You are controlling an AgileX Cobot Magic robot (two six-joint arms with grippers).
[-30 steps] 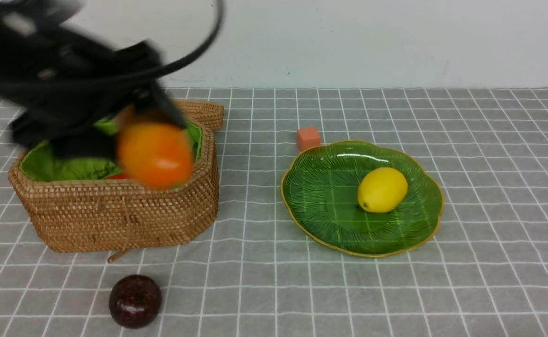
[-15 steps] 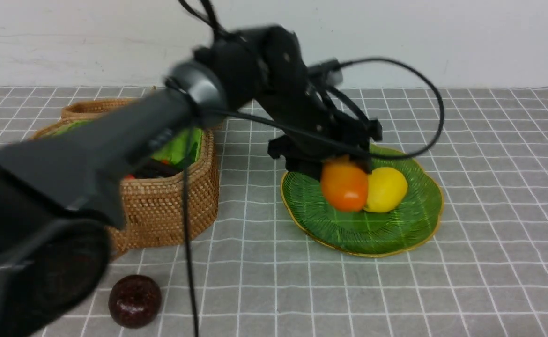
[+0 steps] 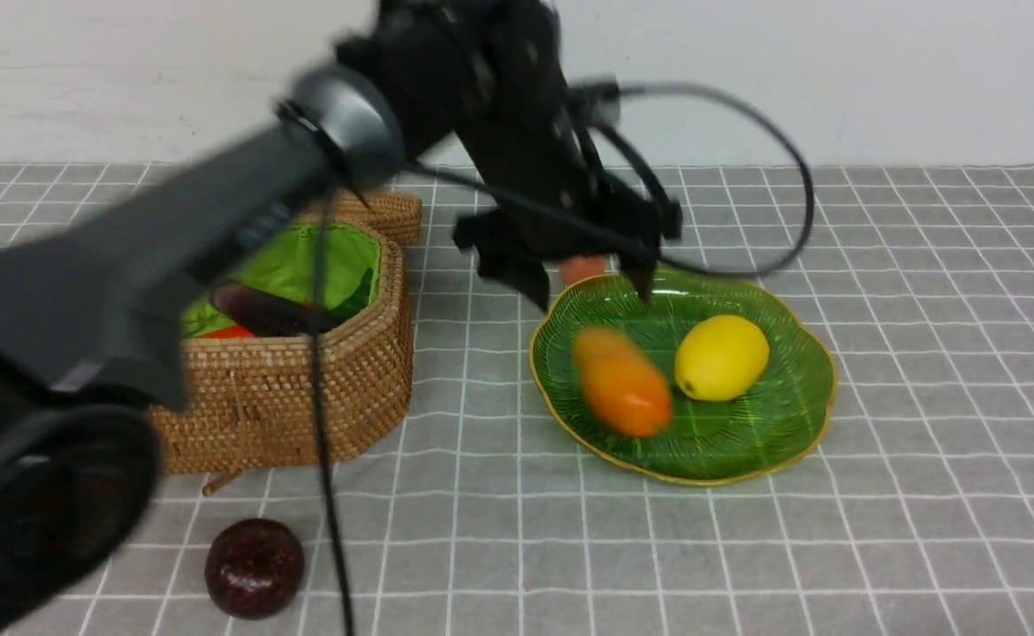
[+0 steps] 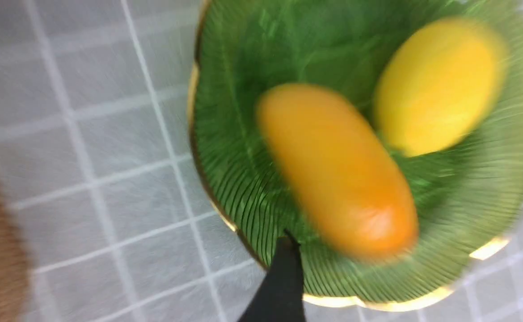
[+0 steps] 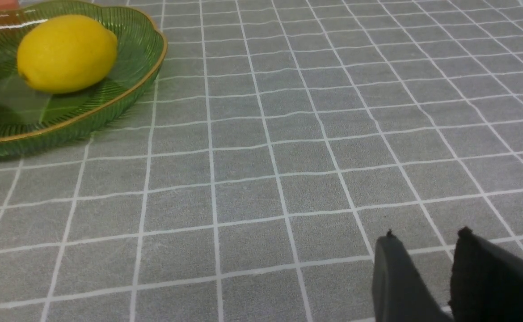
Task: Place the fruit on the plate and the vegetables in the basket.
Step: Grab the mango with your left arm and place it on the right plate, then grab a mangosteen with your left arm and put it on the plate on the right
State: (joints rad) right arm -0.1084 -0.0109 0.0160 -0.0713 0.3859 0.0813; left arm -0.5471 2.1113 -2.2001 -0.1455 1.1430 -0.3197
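The green plate (image 3: 813, 402) holds the yellow lemon (image 3: 722, 358) and the orange-yellow mango-like fruit (image 3: 621, 382), which is blurred and lies free beside the lemon. My left gripper (image 3: 586, 281) hangs open just above the plate's far edge, holding nothing. In the left wrist view the mango (image 4: 337, 170) and lemon (image 4: 436, 85) lie on the plate (image 4: 239, 152) beyond the spread fingers (image 4: 281, 281). The round maroon fruit (image 3: 254, 567) sits on the cloth in front of the basket (image 3: 287, 402). My right gripper (image 5: 427, 250) hovers low over bare cloth, fingers slightly apart and empty.
Inside the basket lie a dark purple eggplant (image 3: 261, 309) and something red-orange (image 3: 225, 333). The woven lid (image 3: 384, 212) lies behind the basket. A small orange cube (image 3: 581, 265) shows behind the plate, partly hidden by the left gripper. The left arm crosses over the basket.
My left arm swung from above the basket to the plate with the mango, then opened. The mango now lies on the plate and the gripper hangs open above it.
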